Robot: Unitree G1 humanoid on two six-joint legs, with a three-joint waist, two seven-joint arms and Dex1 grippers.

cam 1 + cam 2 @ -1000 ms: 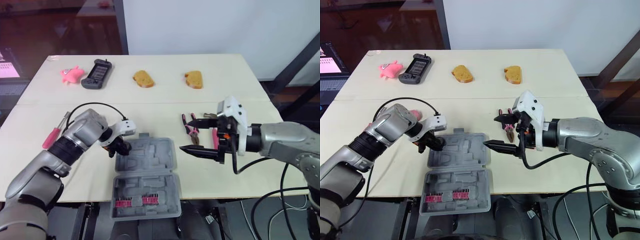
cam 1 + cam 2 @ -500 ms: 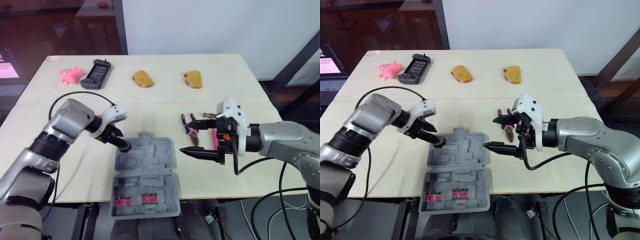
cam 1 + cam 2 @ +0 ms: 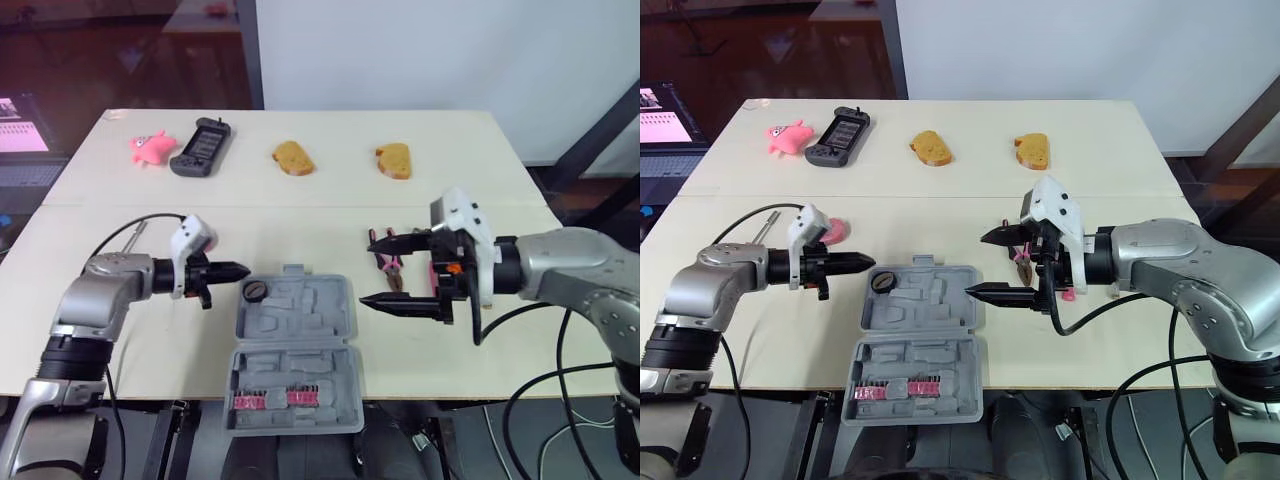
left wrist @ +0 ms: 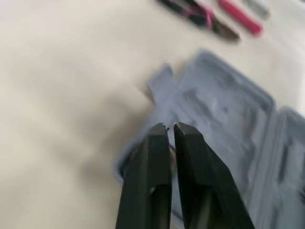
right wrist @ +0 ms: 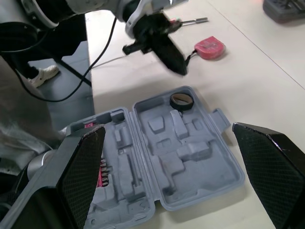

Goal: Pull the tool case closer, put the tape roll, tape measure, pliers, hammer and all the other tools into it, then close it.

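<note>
Since both halves lie flat with the moulded wells upward, the tool case (image 3: 310,325) sits open at the near edge of the surface (image 3: 300,215), between the two arms, with the tape roll (image 3: 254,291) seated in its far left well. Left gripper (image 3: 236,268): jaws clenched on nothing, just beside that corner, the tape measure (image 5: 209,47) behind it. Right gripper (image 3: 367,271): jaws released wide by the case's right edge, probably readied for the pliers (image 3: 388,268) just beyond; pink toy (image 3: 148,147), handheld console (image 3: 200,148) and bread pieces (image 3: 293,157) lie well apart, along the far edge.
</note>
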